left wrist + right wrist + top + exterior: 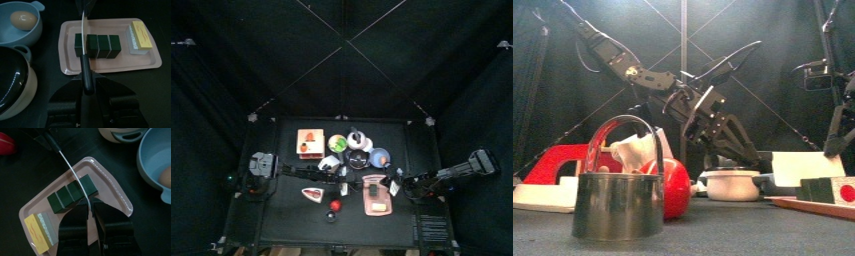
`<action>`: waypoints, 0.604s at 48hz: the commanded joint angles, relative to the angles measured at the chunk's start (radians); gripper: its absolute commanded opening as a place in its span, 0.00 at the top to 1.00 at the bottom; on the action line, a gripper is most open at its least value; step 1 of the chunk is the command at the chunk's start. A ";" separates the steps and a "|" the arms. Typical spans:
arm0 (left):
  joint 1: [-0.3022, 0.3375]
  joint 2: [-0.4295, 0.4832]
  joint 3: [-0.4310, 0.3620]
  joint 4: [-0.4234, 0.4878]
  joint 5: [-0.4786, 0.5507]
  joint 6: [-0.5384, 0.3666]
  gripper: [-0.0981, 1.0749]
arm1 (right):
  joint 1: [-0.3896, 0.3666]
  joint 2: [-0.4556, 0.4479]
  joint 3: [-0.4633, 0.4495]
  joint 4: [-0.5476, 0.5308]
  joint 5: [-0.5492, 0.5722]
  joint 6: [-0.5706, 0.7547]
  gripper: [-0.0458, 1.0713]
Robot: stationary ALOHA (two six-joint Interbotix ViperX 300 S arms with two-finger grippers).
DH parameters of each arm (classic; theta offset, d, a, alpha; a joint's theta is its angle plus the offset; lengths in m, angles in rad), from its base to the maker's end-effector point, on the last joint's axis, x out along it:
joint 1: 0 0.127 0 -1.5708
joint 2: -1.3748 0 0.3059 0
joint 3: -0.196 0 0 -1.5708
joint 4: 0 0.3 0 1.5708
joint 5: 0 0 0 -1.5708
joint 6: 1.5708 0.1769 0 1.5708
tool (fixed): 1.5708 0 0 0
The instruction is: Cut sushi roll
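Observation:
A dark green sushi roll (99, 46), scored into several pieces, lies on a pink tray (73, 70) beside a yellow block (139, 36). My left gripper (85, 86) is shut on the black handle of a knife (83, 30). The blade stands on edge across one end of the roll. In the right wrist view the roll (69, 194) shows with the blade (72, 169) as a thin bright line over it. My right gripper (91, 208) hangs just above the tray (107, 183), jaws nearly closed on the end of the blade. The tray also shows in the top view (374, 205).
A blue bowl (13, 34) holding an egg (23, 19) and a pale pot with a black lid (15, 82) stand beside the tray. A red ball (335, 206), an orange box (309, 143) and a metal cup (617, 205) stand around.

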 commanded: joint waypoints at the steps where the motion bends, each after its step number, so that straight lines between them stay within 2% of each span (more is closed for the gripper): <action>1: -0.011 -0.008 -0.005 -0.002 0.002 -0.002 0.40 | -0.012 0.025 -0.003 0.006 -0.005 0.008 0.60; 29: -0.009 0.009 -0.006 -0.002 0.003 0.000 0.40 | -0.012 0.061 -0.003 0.018 -0.023 0.009 0.60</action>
